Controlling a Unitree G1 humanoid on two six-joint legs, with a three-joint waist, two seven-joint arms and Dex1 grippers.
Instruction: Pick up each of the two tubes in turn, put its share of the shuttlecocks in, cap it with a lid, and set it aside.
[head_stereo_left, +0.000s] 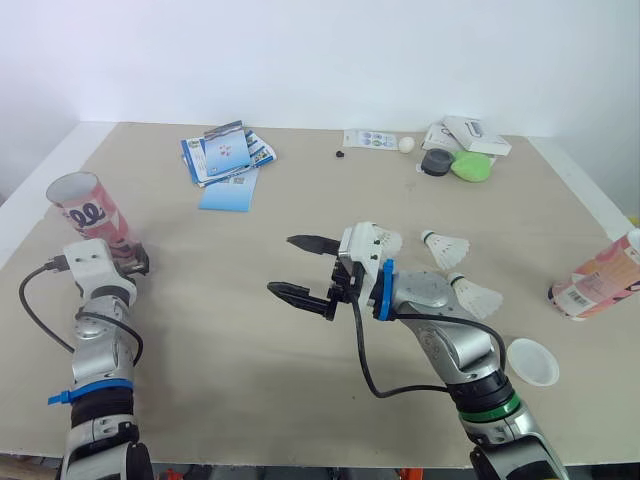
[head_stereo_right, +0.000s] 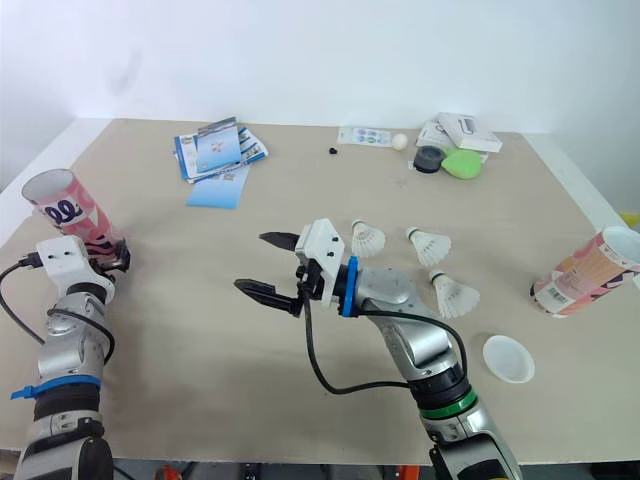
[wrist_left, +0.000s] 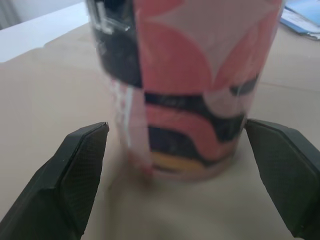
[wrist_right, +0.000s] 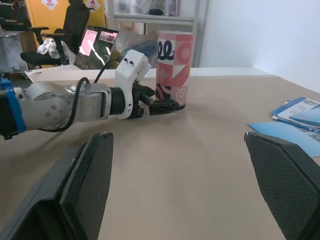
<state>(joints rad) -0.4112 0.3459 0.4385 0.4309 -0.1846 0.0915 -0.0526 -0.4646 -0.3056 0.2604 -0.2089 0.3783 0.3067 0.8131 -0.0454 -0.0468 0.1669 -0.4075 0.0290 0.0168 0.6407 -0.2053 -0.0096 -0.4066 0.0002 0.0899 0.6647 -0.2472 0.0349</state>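
A pink patterned tube (head_stereo_left: 88, 208) stands upright near the table's left edge, mouth open. My left gripper (wrist_left: 176, 127) is open, with one finger on each side of the tube's base (wrist_left: 200, 115); the right wrist view shows the same hold-off at the tube (wrist_right: 174, 65). A second pink tube (head_stereo_left: 598, 284) stands upright at the right edge. Three shuttlecocks lie right of centre: one (head_stereo_left: 386, 240) behind my right wrist, one (head_stereo_left: 446, 247) beside it, one (head_stereo_left: 476, 296) nearer. A white lid (head_stereo_left: 532, 361) lies at the front right. My right gripper (head_stereo_left: 282, 265) hangs open and empty over mid-table.
Blue leaflets (head_stereo_left: 226, 157) lie at the back left. At the back right sit a dark grey lid (head_stereo_left: 436, 162), a green object (head_stereo_left: 471, 166), a white box (head_stereo_left: 468, 134) and a small white ball (head_stereo_left: 406, 145). A small black bit (head_stereo_left: 341, 154) lies near the back centre.
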